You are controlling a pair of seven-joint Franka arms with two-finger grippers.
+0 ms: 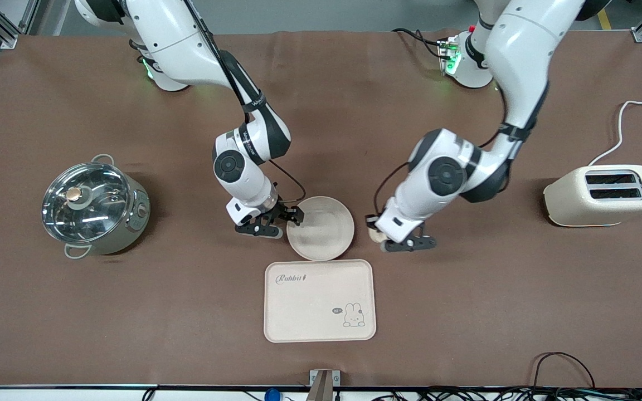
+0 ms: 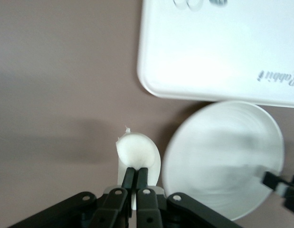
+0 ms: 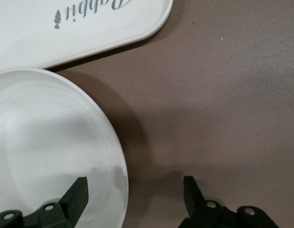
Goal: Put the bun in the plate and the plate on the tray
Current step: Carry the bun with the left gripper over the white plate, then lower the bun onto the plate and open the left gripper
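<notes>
Brown matting covers the whole desk (image 1: 76, 323), with wide stretches of it empty at lower left and lower right. At middle left of the frame stands one steel pot (image 1: 95, 206) under a glass lid, well apart from everything else. Just left of centre, the right tool (image 1: 277, 221) is down at the plate's rim, its fingers spread wide, one over the dish and one outside it; the right wrist view shows nothing clamped between them. One plate (image 1: 324, 231), round, cream-white, shallow and plain, sits at the centre of the frame, its lower edge just beside the tray. One tray (image 1: 319, 301), cream, rectangular with rounded corners, carrying "Rabbit" lettering and a small rabbit drawing, lies directly below the plate in lower centre, with bare desk on both its sides and beneath it. Right of the plate, the left tool (image 1: 396, 240) is raised above the desk and pinched shut on the bun (image 2: 137, 154), one small smooth cream-white half-round lump, far smaller than the plate and just beside its rim. A narrow strip of brown shows between bun and plate in the left wrist view. At middle right of the frame stands one cream toaster (image 1: 605, 195), its white cord running to the upper right edge.
</notes>
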